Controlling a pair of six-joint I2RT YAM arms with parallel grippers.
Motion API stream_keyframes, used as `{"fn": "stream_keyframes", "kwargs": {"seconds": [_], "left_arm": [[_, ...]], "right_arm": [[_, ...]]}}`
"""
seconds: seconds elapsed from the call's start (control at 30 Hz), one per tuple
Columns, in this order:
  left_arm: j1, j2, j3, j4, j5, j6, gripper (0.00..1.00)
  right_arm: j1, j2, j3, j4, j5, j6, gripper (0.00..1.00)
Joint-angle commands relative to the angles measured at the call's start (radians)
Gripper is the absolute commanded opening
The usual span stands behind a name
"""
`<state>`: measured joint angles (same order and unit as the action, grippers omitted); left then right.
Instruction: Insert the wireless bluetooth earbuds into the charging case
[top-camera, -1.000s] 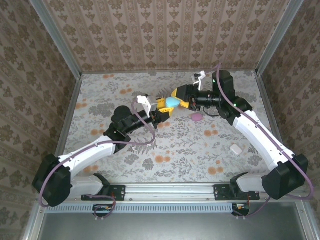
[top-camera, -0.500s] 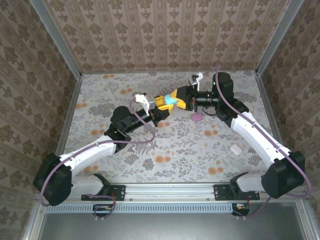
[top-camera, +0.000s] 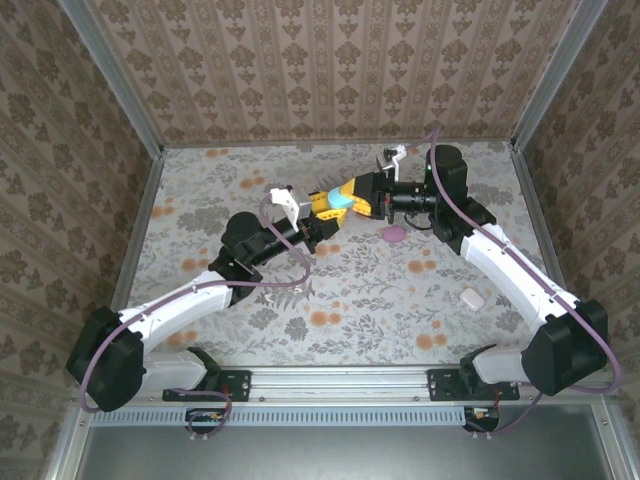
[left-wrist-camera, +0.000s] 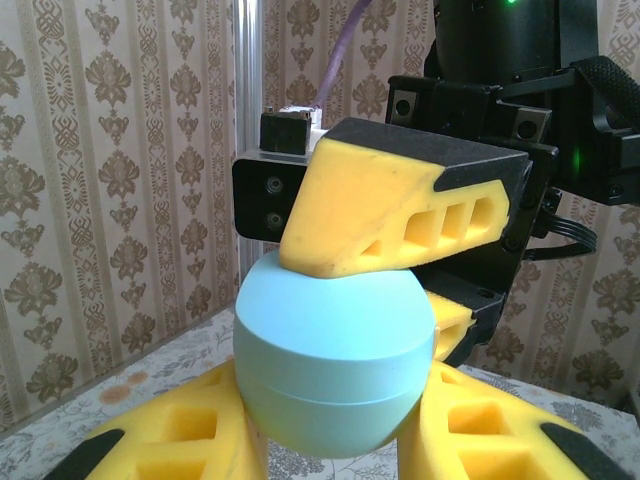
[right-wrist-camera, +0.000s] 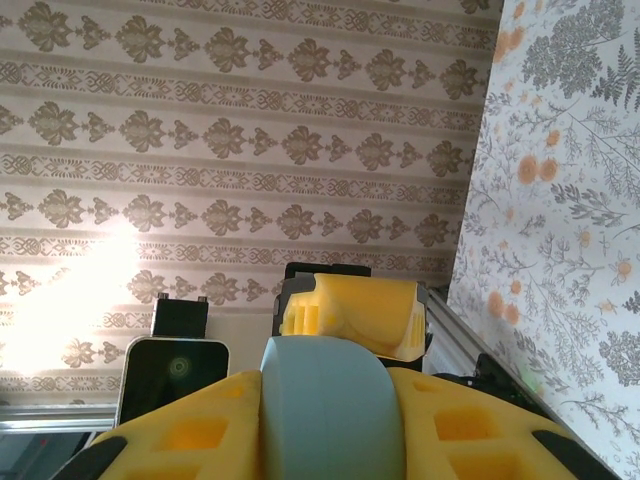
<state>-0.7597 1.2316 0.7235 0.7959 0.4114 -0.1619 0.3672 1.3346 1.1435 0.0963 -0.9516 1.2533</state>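
Clearly off the worktop (top-camera: 350, 290), the light blue charging case (top-camera: 343, 201) hangs in the air between the two arms, over the far middle of the flowered surface. It is egg-shaped, and its lid is down, with a thin seam running around its body (left-wrist-camera: 333, 365). Whether any earbuds sit inside cannot be told.

The left pincer (top-camera: 328, 209) is clenched on the case from the left, with a yellow finger pressed against each side. The right pincer (top-camera: 354, 194) reaches in from the opposite side and grasps the same case; its upper finger (left-wrist-camera: 390, 210) lies flat on the rounded top, and in its own wrist view the case (right-wrist-camera: 332, 410) is wedged between its two fingers.

A pink case (top-camera: 393, 234) lies on the worktop near the right arm. A white case (top-camera: 471, 298) rests farther toward the near right.
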Motion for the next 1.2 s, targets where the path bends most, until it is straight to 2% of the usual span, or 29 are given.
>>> {"fn": "stream_keyframes", "kwargs": {"seconds": [0.0, 0.37, 0.93, 1.17], "left_arm": [[-0.009, -0.005, 0.031, 0.006, -0.001, 0.011, 0.31], [-0.008, -0.027, 0.020, -0.029, -0.016, 0.040, 0.33], [-0.009, -0.032, 0.022, -0.057, -0.013, 0.051, 0.35], [-0.009, -0.032, 0.023, -0.064, -0.011, 0.053, 0.45]], "right_arm": [[-0.002, 0.000, -0.019, 0.040, -0.028, 0.017, 0.25], [-0.056, -0.060, -0.073, 0.088, 0.023, 0.053, 0.11], [-0.091, -0.091, -0.108, 0.141, 0.063, 0.100, 0.07], [-0.097, -0.094, -0.114, 0.145, 0.078, 0.104, 0.07]]}}
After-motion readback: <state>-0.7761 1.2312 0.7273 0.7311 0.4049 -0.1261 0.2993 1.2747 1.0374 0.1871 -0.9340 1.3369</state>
